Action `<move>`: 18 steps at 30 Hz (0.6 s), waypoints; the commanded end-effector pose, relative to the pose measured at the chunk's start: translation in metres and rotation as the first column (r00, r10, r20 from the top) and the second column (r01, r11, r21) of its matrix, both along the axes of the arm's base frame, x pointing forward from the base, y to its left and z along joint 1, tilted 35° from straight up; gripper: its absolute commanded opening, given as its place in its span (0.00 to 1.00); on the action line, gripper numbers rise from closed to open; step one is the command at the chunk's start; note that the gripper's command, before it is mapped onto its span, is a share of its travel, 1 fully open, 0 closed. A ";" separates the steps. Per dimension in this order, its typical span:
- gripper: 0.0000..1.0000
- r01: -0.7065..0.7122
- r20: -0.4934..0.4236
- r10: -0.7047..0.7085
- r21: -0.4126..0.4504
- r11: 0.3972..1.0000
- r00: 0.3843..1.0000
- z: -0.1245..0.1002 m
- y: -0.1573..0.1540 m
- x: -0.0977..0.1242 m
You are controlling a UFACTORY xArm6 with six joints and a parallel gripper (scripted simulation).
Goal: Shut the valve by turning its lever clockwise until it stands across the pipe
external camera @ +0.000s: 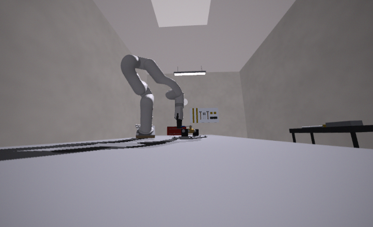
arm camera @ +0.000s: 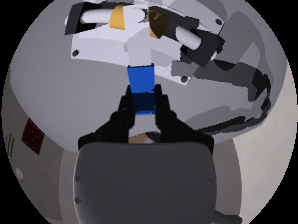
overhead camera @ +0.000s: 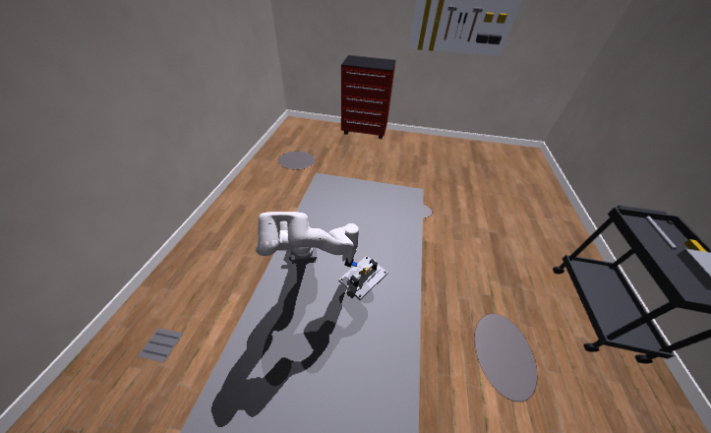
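Observation:
The valve [overhead camera: 365,271] [external camera: 191,130] sits on a small light base plate [overhead camera: 380,278] [arm camera: 89,46] on the grey table. Its pipe [arm camera: 100,18] runs between black end blocks, with a brass body [arm camera: 119,19] in the middle. The lever [arm camera: 141,83] [overhead camera: 352,264] is a flat strip with a blue grip end. In the wrist view it reaches from the stem toward my fingers, standing roughly across the pipe. My gripper [arm camera: 144,93] [overhead camera: 350,263] [external camera: 178,124] points down and is shut on the blue end of the lever.
A red drawer cabinet [overhead camera: 367,95] stands at the far wall to the left of a tool board [overhead camera: 462,24]. A black cart [overhead camera: 664,279] [external camera: 340,129] stands to the right. The arm's base [overhead camera: 298,253] stands on the table [overhead camera: 379,349] beside the valve.

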State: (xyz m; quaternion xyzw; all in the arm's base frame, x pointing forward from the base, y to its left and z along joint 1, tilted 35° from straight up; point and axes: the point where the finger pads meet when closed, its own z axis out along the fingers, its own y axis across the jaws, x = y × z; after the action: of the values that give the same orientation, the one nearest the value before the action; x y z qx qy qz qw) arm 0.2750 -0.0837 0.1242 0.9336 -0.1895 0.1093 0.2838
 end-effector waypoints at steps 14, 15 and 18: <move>0.00 0.084 0.065 -0.085 0.019 0.996 0.994 -0.004 0.009 0.006; 0.00 0.088 0.067 -0.089 0.019 0.996 0.994 -0.005 0.009 0.006; 0.00 0.093 0.071 -0.094 0.020 0.995 0.993 -0.005 0.010 0.007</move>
State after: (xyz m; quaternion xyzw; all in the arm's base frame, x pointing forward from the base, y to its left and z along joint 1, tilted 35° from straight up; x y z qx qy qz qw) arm 0.2792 -0.0765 0.1196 0.9224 -0.2382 0.1238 0.2778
